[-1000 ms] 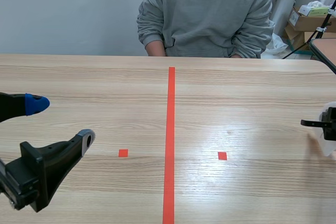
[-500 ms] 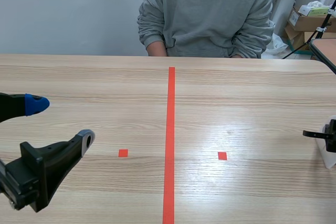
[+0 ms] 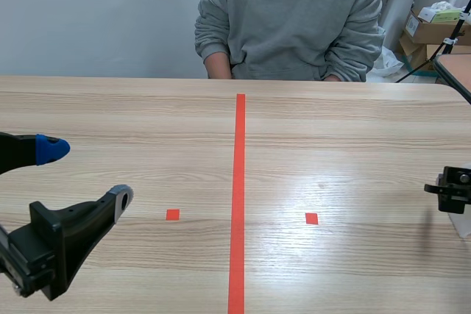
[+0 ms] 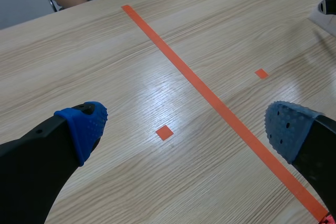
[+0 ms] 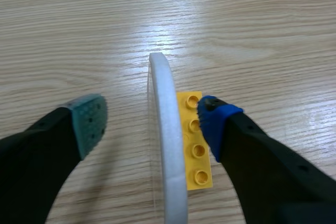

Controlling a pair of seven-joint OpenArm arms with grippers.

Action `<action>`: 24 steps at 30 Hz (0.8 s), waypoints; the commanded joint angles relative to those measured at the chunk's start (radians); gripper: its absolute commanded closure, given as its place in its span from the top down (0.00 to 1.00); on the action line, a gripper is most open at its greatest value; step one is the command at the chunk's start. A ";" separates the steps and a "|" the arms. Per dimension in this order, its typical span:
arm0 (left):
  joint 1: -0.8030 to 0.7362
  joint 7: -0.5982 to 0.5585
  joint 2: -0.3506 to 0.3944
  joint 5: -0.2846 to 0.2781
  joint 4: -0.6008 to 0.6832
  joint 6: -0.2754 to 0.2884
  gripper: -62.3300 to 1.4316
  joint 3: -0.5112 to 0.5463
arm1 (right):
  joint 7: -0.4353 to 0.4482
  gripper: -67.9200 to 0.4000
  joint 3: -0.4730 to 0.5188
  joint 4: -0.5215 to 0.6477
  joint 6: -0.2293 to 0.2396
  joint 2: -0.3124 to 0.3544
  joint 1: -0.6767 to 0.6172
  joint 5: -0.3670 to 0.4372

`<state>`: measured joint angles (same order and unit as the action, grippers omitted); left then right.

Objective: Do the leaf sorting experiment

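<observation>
Hanging low over the tabletop [image 5: 247,19], the right pincer [image 5: 152,120] has its fingers spread wide and grips nothing. Its grey-green pad [image 5: 90,119] is on one side and its blue pad [image 5: 218,121] on the other. A thin white curved rim [image 5: 169,145] stands on edge between the fingers and runs forward from under the pincer. What it belongs to cannot be told. The rim is nearer the blue pad, and the grey-green pad is well apart from it, with bare wood between.

A yellow building brick [image 5: 193,153] lies flat on the wood, just beside the rim on the blue pad's side. Its long edge lies along the rim, and a row of four studs shows on top. The blue pad's tip sits over the brick's far end; whether it touches the brick cannot be told.

In the scene view this pincer is at the tabletop's right edge, with a bit of white just below it.

The left pincer [image 4: 185,129] is near the left edge, also spread wide and holding nothing. Through its gap show an orange-red tape square [image 4: 164,132] and the long tape line [image 4: 210,98]. A second square [image 3: 311,218] lies across the line.

A person [image 3: 291,20] in a grey sweatshirt sits at the far side. Cardboard boxes [image 3: 434,29] stand behind, to the right.
</observation>
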<state>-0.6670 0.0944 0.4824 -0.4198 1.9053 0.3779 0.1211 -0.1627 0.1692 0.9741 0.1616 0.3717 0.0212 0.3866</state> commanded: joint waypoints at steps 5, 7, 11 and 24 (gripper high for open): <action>0.000 -0.014 -0.005 -0.006 0.010 0.003 1.00 0.002 | -0.011 0.88 0.011 0.019 0.052 0.017 0.003 0.006; 0.000 -0.014 -0.005 -0.006 0.010 0.003 1.00 0.002 | -0.015 0.93 0.016 0.029 0.074 0.018 -0.005 0.006; 0.000 -0.014 -0.005 -0.006 0.010 0.003 1.00 0.002 | -0.015 0.93 0.050 0.090 0.106 0.019 -0.047 0.003; 0.000 -0.014 -0.002 -0.006 0.010 0.006 1.00 0.002 | -0.015 0.93 0.204 0.492 0.436 0.088 -0.362 0.053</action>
<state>-0.6670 0.0948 0.4824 -0.4198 1.9053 0.3786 0.1211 -0.1856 0.3710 1.4559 0.5827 0.4217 -0.3546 0.4210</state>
